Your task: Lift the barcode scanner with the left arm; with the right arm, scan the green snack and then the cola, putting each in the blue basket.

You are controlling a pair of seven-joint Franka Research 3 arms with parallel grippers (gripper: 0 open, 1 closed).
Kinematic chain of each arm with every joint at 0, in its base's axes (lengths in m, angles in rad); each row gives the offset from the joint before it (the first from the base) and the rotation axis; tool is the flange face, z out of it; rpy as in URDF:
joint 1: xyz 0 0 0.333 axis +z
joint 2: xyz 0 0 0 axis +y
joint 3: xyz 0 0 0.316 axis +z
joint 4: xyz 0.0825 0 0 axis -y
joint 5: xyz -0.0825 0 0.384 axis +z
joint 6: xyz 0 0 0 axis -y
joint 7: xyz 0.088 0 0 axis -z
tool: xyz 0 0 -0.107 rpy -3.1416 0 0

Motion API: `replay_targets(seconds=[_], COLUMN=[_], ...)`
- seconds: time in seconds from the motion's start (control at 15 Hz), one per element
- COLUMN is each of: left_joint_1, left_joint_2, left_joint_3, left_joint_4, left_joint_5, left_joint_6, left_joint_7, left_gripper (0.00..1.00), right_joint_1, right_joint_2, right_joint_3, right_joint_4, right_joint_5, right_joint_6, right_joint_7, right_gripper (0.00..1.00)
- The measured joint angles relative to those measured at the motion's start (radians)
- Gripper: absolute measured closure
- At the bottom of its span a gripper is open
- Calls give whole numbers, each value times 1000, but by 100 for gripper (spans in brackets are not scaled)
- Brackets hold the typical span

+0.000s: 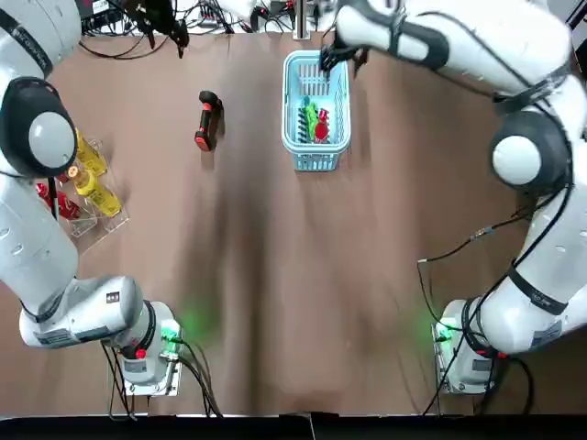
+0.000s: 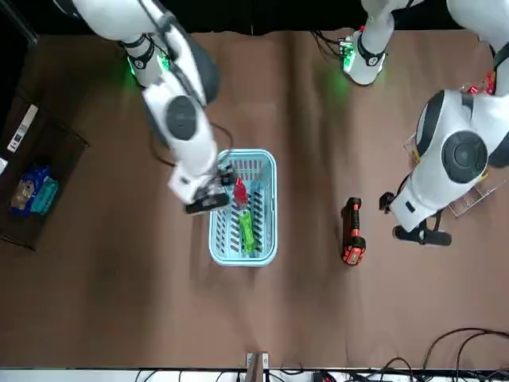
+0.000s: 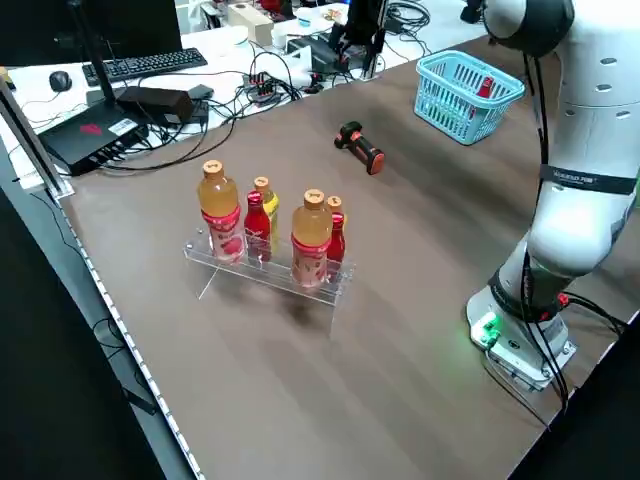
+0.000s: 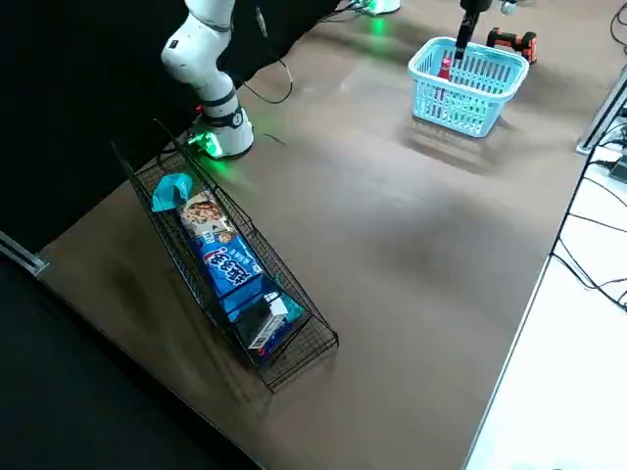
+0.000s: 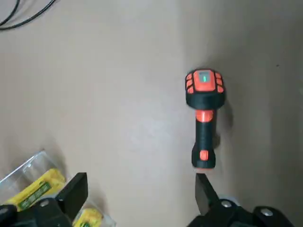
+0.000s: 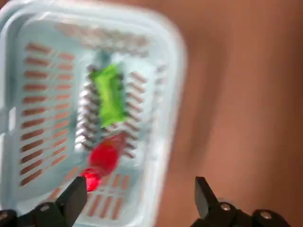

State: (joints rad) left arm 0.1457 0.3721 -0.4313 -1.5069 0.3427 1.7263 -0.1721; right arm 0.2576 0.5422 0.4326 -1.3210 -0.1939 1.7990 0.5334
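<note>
Now I see the right jaws apart & empty, hovering over the far rim of the blue basket (image 1: 315, 161), w/ the green snack (image 1: 310, 118) and cola (image 1: 321, 131) both lying inside. Barcode scanner (image 1: 207, 120) lies flat on the table (image 1: 275, 275), left of the basket. Left jaws are apart, empty, just left of it, not touching.

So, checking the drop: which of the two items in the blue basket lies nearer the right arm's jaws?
The red cola: it lies just beyond the open jaws, while the green snack lies farther along the blue basket.
</note>
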Motion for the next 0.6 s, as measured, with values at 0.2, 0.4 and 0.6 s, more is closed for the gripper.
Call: replay_targets(seconds=[0.2, 0.4, 0.6], left_joint_1=[-1, -2, -60], left_joint_2=[-37, -68, -138], left_joint_3=[-6, -9, 111], left_joint_4=[1, 8, 19], left_joint_5=[0, -13, -149], left_joint_6=[-67, -86, -116], left_joint_7=[0, 1, 41], left_gripper=[0, 0, 0], right_joint_1=[-148, -300, -406], right_joint_2=[-68, -98, -124], right_joint_3=[-4, -4, -3], right_joint_4=[0, 0, 0], right_joint_5=[-1, 0, 0], right_joint_6=[-30, -37, -45], right_joint_7=[-109, -270, -404], right_gripper=[0, 0, 0])
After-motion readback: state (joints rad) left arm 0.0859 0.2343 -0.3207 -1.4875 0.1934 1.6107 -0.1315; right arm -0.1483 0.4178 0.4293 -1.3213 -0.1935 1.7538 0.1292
